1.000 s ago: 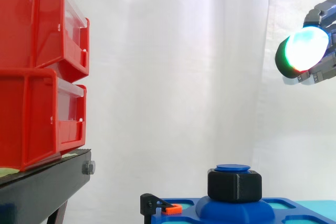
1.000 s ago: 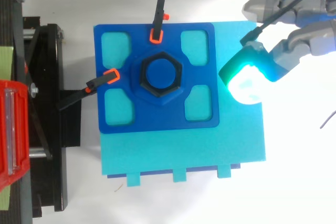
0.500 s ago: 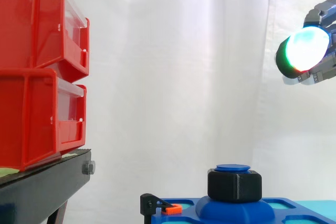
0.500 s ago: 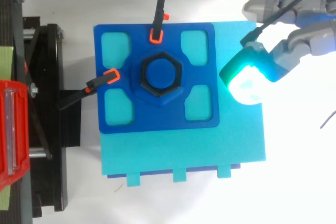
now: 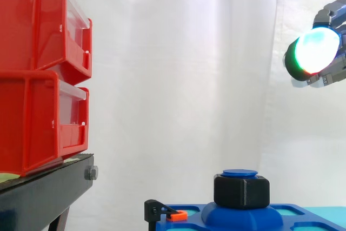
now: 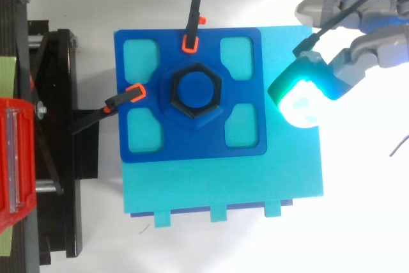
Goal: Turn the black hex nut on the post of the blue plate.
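The black hex nut sits on the round blue post at the middle of the blue plate. From the side, the nut rests low on the post, whose cap shows just above it. My hand hovers off the plate's right edge, well above nut height. It is open, with relaxed fingers holding nothing. One glowing fingertip points toward the plate. Nothing touches the nut.
Two black clamps with orange tips grip the plate's far and left edges. The plate lies on a cyan base. Stacked red bins on a black stand rise at the left.
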Controlling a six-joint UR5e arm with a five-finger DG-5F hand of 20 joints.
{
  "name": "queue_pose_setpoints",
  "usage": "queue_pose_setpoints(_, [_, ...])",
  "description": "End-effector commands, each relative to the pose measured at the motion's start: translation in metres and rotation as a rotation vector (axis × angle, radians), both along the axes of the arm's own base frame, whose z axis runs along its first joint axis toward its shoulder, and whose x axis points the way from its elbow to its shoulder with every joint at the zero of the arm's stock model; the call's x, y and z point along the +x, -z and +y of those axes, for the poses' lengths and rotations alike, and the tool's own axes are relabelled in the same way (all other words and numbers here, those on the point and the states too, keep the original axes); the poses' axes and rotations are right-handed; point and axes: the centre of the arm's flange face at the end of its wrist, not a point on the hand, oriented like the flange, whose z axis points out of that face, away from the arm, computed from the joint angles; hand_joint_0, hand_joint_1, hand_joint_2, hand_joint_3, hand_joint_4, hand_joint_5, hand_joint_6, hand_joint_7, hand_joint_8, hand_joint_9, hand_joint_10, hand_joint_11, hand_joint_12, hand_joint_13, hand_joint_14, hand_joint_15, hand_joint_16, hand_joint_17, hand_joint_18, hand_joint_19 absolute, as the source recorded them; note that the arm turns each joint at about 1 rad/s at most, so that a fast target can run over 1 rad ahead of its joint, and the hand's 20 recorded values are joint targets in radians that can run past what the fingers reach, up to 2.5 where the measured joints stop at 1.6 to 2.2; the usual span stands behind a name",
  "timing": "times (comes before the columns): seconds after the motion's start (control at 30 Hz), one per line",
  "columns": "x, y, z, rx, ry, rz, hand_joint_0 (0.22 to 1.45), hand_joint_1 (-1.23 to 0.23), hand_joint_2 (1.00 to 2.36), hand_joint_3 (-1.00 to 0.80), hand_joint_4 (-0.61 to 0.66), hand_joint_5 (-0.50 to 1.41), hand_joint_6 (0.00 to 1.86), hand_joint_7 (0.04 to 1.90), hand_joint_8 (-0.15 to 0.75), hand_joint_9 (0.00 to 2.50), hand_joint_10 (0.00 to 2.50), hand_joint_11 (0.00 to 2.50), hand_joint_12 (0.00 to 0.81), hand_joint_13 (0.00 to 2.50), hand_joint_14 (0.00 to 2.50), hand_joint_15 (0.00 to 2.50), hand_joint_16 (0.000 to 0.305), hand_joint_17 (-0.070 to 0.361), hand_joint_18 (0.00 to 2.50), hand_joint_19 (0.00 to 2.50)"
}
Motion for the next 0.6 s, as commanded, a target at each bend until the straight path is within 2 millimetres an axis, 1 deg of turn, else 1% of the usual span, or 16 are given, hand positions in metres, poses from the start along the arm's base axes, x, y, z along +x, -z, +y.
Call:
queue_pose_setpoints(0.0, [0.0000,0.0000,0.0000,0.000,0.000,0.000,0.42,-0.46,1.00,-0.50,-0.05,-0.26,0.50,0.64,0.064,0.00,0.00,0.00,0.266,0.00,0.00,0.03,0.041,0.092,0.00,0.10])
queue_pose_setpoints(0.1, [0.0000,0.0000,0.0000,0.000,0.000,0.000,0.42,-0.46,1.00,-0.50,-0.05,-0.27,0.50,0.68,0.061,0.00,0.00,0.00,0.265,0.00,0.00,0.04,0.041,0.092,0.00,0.11])
queue_pose_setpoints(0.2, [0.0000,0.0000,0.0000,0.000,0.000,0.000,0.43,-0.46,1.00,-0.50,-0.05,-0.27,0.50,0.64,0.061,0.00,0.00,0.00,0.263,0.00,0.00,0.05,0.040,0.091,0.00,0.11])
queue_pose_setpoints(0.3, [0.0000,0.0000,0.0000,0.000,0.000,0.000,0.43,-0.46,1.00,-0.50,-0.05,-0.27,0.50,0.68,0.061,0.00,0.00,0.00,0.265,0.00,0.00,0.05,0.040,0.091,0.00,0.11])
queue_pose_setpoints(0.4, [0.0000,0.0000,0.0000,0.000,0.000,0.000,0.43,-0.45,1.00,-0.50,-0.06,-0.27,0.50,0.64,0.061,0.00,0.00,0.00,0.266,0.00,0.00,0.04,0.040,0.091,0.00,0.11])
queue_pose_setpoints(0.5, [0.0000,0.0000,0.0000,0.000,0.000,0.000,0.43,-0.45,1.00,-0.50,-0.06,-0.27,0.50,0.69,0.060,0.00,0.00,0.00,0.266,0.00,0.00,0.05,0.040,0.090,0.00,0.11])
queue_pose_setpoints(0.57, [0.0000,0.0000,0.0000,0.000,0.000,0.000,0.43,-0.45,1.00,-0.50,-0.05,-0.27,0.50,0.65,0.059,0.00,0.00,0.00,0.265,0.00,0.00,0.05,0.040,0.090,0.00,0.11])
